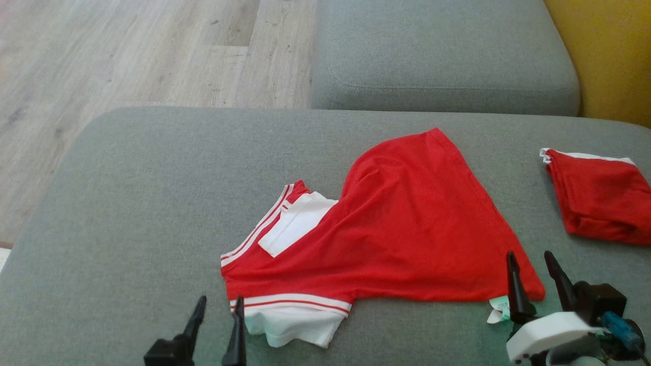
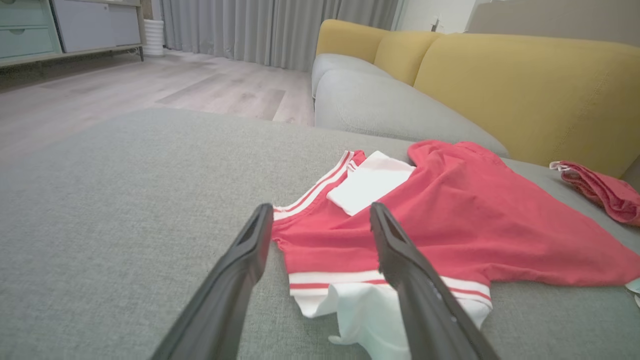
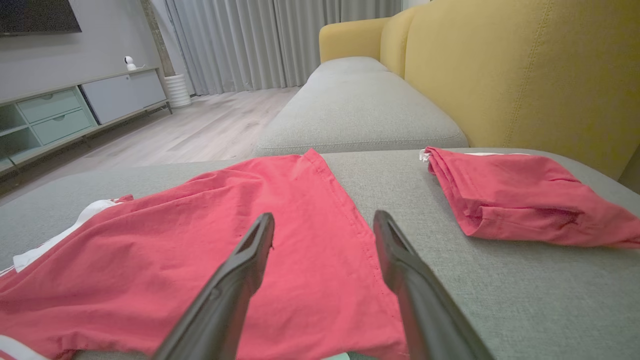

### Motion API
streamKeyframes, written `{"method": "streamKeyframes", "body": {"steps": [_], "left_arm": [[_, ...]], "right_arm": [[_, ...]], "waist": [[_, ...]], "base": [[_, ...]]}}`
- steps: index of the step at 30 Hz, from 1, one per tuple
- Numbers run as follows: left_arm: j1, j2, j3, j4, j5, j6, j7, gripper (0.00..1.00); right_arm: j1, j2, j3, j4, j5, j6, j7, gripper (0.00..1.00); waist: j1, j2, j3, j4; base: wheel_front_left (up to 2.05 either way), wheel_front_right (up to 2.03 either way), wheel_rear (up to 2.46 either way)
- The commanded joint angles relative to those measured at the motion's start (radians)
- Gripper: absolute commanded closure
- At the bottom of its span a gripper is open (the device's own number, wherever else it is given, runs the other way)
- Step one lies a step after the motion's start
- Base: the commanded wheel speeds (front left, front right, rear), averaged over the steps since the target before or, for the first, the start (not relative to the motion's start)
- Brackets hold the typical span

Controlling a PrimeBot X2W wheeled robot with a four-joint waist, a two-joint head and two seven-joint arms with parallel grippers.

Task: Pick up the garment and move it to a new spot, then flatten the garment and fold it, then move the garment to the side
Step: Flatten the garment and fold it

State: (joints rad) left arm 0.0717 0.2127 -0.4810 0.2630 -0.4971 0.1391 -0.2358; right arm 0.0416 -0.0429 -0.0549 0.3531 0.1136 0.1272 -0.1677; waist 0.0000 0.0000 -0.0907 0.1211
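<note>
- Red garment [image 1: 407, 229]: lies loosely spread, unfolded, on the near middle-to-right part of the grey cushion [image 1: 127, 203], with its white-striped sleeve [image 1: 295, 317] toward the near left and one hem corner pointing to the far side.
- Left gripper [image 1: 220, 301]: stands released with its fingers wide apart and grasps nothing. Straddles the garment's left edge, right finger over the sleeve's stripes and left finger over bare cushion. Contact with the cloth cannot be told.
- Right gripper [image 1: 530, 255]: stands equally wide and empty. Straddles the hem at the near right corner, left finger over red cloth and right finger over bare cushion.
- Label [image 1: 501, 307]: sticks out from under that corner, just beside the right gripper's left finger.
- Folded red piece [image 1: 600, 198]: rests at the cushion's right side, well apart from the garment, with a bare strip between.
- Open room: broad bare cushion to the left and along the far side of the garment.
- Borders: rounded left edge above the wooden floor [image 1: 127, 51], a second grey seat [image 1: 442, 51] beyond the far edge, and the yellow backrest [image 1: 610, 51] to the right.
</note>
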Motion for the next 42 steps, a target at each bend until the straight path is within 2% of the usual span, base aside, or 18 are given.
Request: {"method": "streamKeyframes", "body": {"steps": [1,6,10,25,27,28,31,36,42], "left_arm": [[-0.036,0.011,0.031,-0.022,-0.01,-0.007,0.003,0.0],[-0.028,0.011,-0.012,0.033,-0.028,-0.041,0.08,0.0],[-0.039,0.002,-0.027,0.094,-0.036,-0.052,0.102,0.0],[-0.131,-0.047,-0.031,0.282,-0.052,-0.104,0.026,0.0],[-0.141,-0.053,-0.036,0.297,-0.052,-0.114,0.02,0.51],[-0.144,-0.056,-0.038,0.303,-0.052,-0.118,0.017,0.67],[-0.147,-0.064,-0.047,0.31,-0.047,-0.126,0.004,1.0],[-0.136,-0.061,-0.049,0.283,-0.037,-0.125,-0.008,1.0],[-0.114,-0.036,-0.042,0.214,-0.024,-0.104,-0.014,1.0]], "right_arm": [[-0.033,-0.007,0.027,-0.033,0.004,0.003,-0.013,0.0],[-0.039,-0.007,0.03,-0.034,-0.002,0.003,-0.01,0.0],[-0.044,-0.007,0.033,-0.038,-0.01,0.003,-0.003,0.0],[-0.042,-0.007,0.02,-0.065,-0.033,0.003,0.024,0.0],[-0.04,-0.007,0.015,-0.067,-0.035,0.003,0.027,0.0],[-0.039,-0.007,0.012,-0.067,-0.036,0.003,0.028,0.0],[-0.03,-0.007,-0.014,-0.055,-0.042,0.003,0.039,0.0],[-0.024,-0.007,-0.069,0.01,-0.066,0.003,0.053,0.0],[-0.054,-0.007,-0.114,0.125,-0.082,0.003,0.06,0.0]], "waist": [[0.0,0.0,0.002,-0.001],[0.0,0.0,0.018,-0.013],[0.0,0.0,0.031,-0.032],[0.0,0.0,0.06,-0.102],[0.0,0.0,0.061,-0.107],[0.0,0.0,0.061,-0.108],[0.0,0.0,0.062,-0.11],[0.0,0.0,0.062,-0.09],[0.0,0.0,0.062,-0.051]], "base": [[0.0,0.0,0.0],[0.0,0.0,0.0],[0.0,0.0,0.0],[0.0,0.0,0.0],[0.0,0.0,0.0],[0.0,0.0,0.0],[0.0,0.0,0.0],[0.0,0.0,0.0],[0.0,0.0,0.0]]}}
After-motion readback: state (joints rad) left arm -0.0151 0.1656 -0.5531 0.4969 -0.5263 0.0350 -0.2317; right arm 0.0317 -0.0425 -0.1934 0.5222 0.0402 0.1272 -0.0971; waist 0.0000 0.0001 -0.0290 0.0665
